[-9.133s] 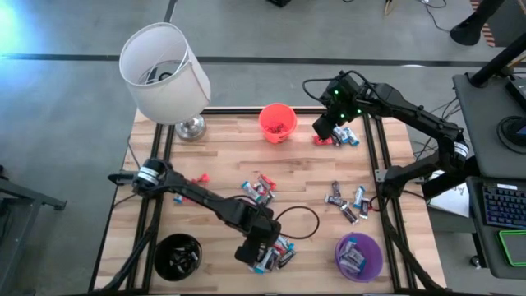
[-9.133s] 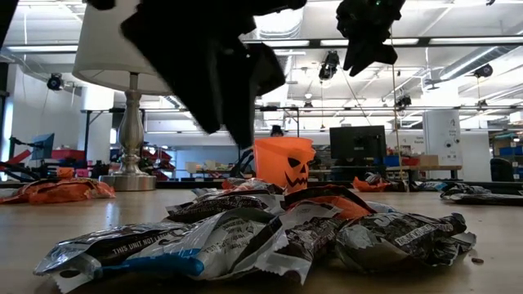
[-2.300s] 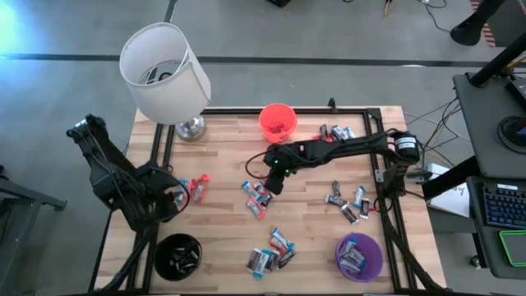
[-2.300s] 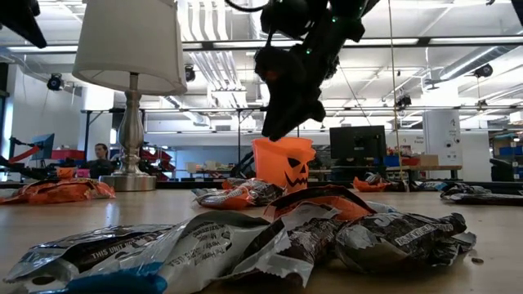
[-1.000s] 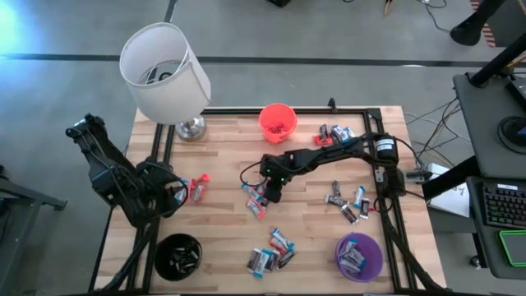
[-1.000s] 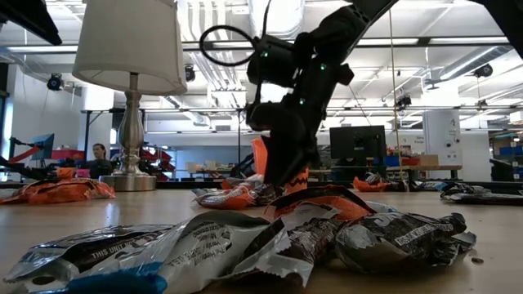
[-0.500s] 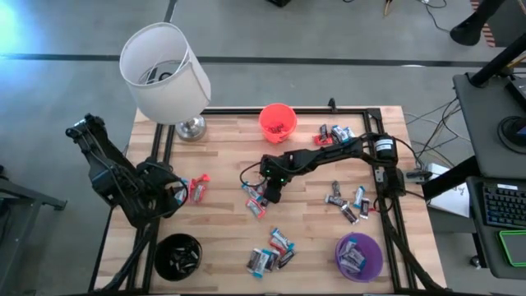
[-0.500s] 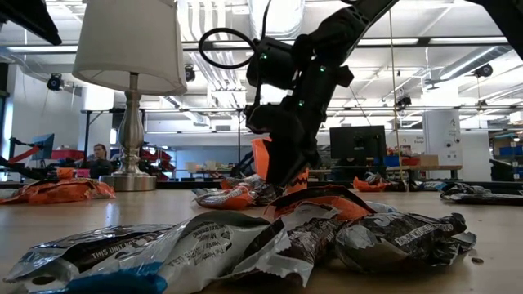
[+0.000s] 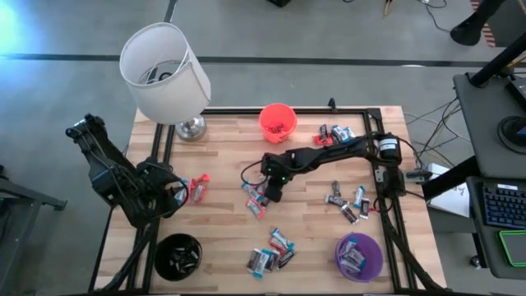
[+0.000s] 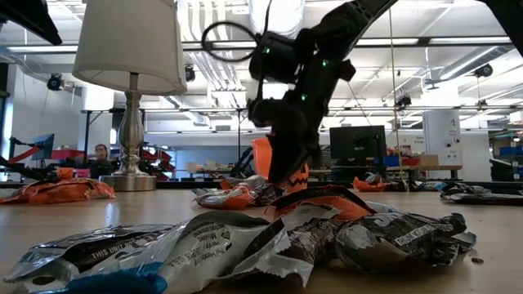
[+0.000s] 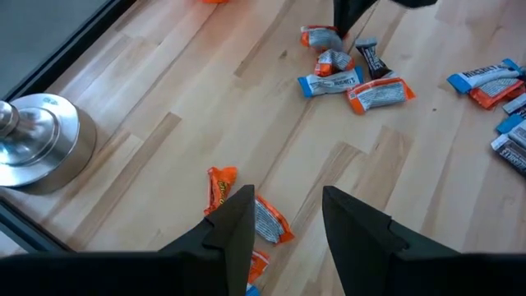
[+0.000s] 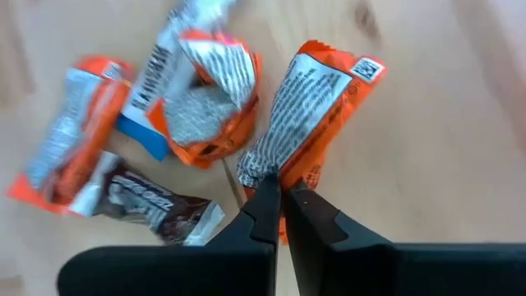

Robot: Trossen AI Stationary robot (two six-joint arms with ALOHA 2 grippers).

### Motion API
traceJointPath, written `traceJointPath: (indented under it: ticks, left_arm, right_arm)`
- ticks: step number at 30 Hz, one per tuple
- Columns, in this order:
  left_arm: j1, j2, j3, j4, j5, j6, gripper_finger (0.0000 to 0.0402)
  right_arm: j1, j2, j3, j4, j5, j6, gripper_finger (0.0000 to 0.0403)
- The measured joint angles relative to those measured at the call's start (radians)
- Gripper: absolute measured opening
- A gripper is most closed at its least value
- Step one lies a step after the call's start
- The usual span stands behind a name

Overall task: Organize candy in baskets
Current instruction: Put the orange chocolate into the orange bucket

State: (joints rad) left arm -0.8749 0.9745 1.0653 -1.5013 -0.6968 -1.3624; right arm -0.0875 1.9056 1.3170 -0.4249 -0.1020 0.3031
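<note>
My right gripper (image 9: pixel 267 195) hangs over the middle candy pile (image 9: pixel 256 197), shut on an orange-and-silver candy (image 12: pixel 308 115). Other candies lie flat on the wood beside it (image 12: pixel 201 107). My left gripper (image 11: pixel 288 218) waits open at the table's left edge, above a few orange candies (image 11: pixel 246 218) and touching nothing. The orange basket (image 9: pixel 278 122) stands at the back, the purple basket (image 9: pixel 358 255) at the front right and the black basket (image 9: pixel 177 255) at the front left. More candy lies at the back right (image 9: pixel 337 133), right (image 9: pixel 349 201) and front (image 9: pixel 271 251). My right gripper pinches the orange-and-silver candy by its crimped wrapper end (image 12: pixel 261 171) between the two fingertips. The fingers slant down from the table's right side. The candy stretches away from the fingers along the table. Whether it is clear of the wood I cannot tell.
A white-shaded lamp (image 9: pixel 164 74) stands at the back left, its metal foot (image 11: pixel 37 152) near my left arm. A black frame rail (image 9: pixel 386 189) runs along the table's right side. Bare wood shows between the candy piles.
My right gripper has shut on the orange candy in the middle pile, after moving down and across to it. The left arm has risen and moved across to the table's left edge.
</note>
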Motion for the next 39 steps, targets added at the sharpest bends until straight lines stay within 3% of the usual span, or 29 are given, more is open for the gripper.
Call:
traceJointPath:
  ticks: [9,29,39]
  left_arm:
    - [0.000,0.000,0.000,-0.002,0.000,0.000,0.0126]
    - [0.000,0.000,0.000,-0.002,0.000,0.019,0.0126]
    - [0.000,0.000,0.000,-0.002,0.000,0.019,0.0126]
  right_arm:
    - [0.000,-0.061,0.000,0.008,0.001,-0.002,0.0008]
    - [-0.003,-0.065,-0.002,0.011,0.007,-0.010,0.0008]
    - [-0.005,0.032,-0.007,0.016,-0.057,-0.016,0.0008]
